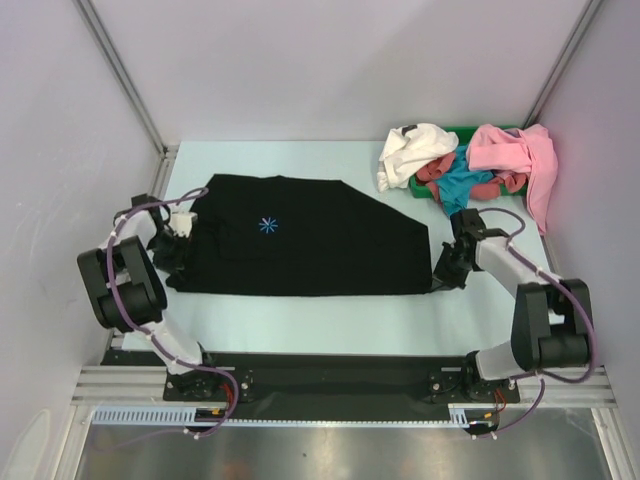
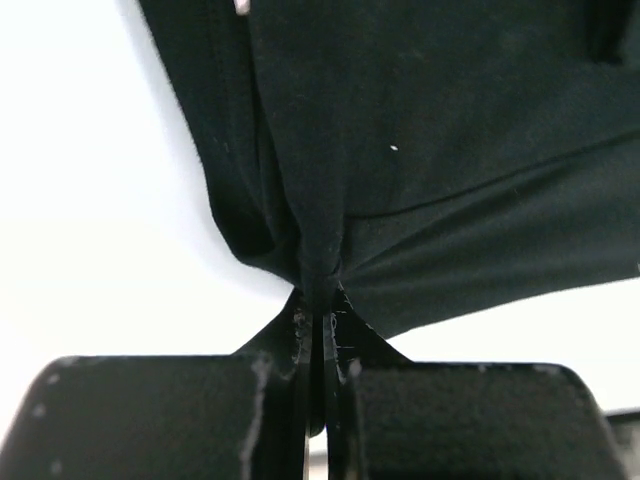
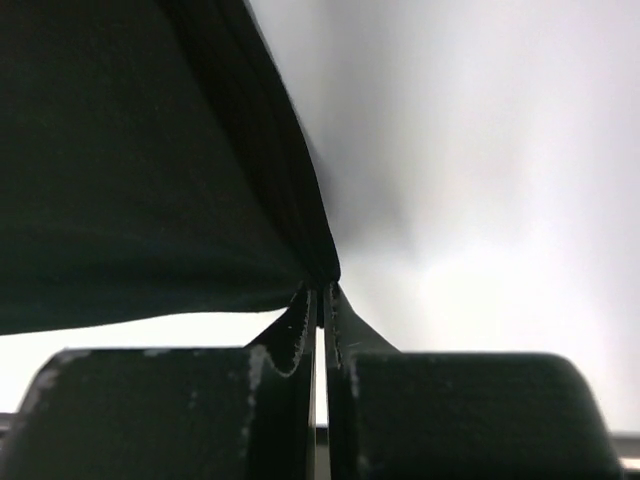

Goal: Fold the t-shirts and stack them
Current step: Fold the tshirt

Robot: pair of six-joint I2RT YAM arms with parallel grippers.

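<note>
Progress looked early. In the top view, the black t-shirt (image 1: 300,240) lay spread across the middle of the table (image 1: 330,320), starburst print (image 1: 267,225) facing up, its far right corner slanted; I judged it flattened or partly folded at most, not a finished bundle. The left claw (image 1: 172,250) sat at its left edge and the right claw (image 1: 442,272) at its near right corner. No folded stack showed anywhere. The white t-shirt (image 1: 412,150), pink t-shirt (image 1: 512,152), teal t-shirt (image 1: 462,183) and red t-shirt (image 1: 433,177) were heaped unfolded in and over a green bin (image 1: 452,131) at the far right, well apart from the black one. In the left wrist view, the left claw was pinched tight on a bunched fold of black cloth, wrinkles fanning out from the grip. In the right wrist view, the right claw was clamped on a taut black corner or edge, lifted slightly off the table. Left to do, by my read: all folds on the black one, then four more shirts, then stacking.
</note>
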